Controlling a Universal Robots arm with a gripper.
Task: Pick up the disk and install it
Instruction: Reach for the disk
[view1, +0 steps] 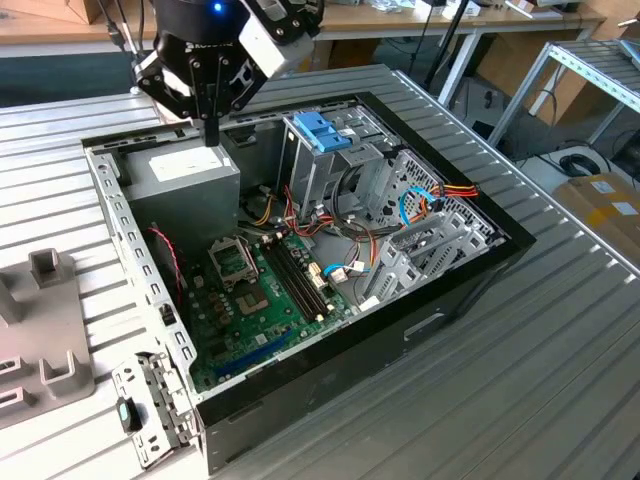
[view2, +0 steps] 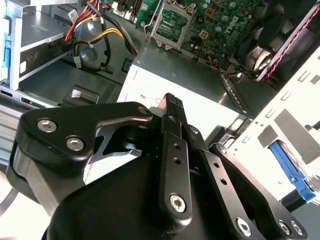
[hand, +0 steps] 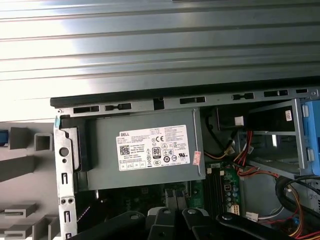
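Fig. 1. I see my gripper (view1: 210, 138), pressed together on nothing, poised just above the power supply (view1: 190, 190). The drive cage (view1: 308, 178) with its blue handle (view1: 318, 130) stands near.

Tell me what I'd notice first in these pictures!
An open computer case fills the exterior view's middle, its green motherboard and coloured wires showing. The black end effector hangs over the grey power-supply box toward that view's upper left. A bright blue handle tops the drive cage nearby.
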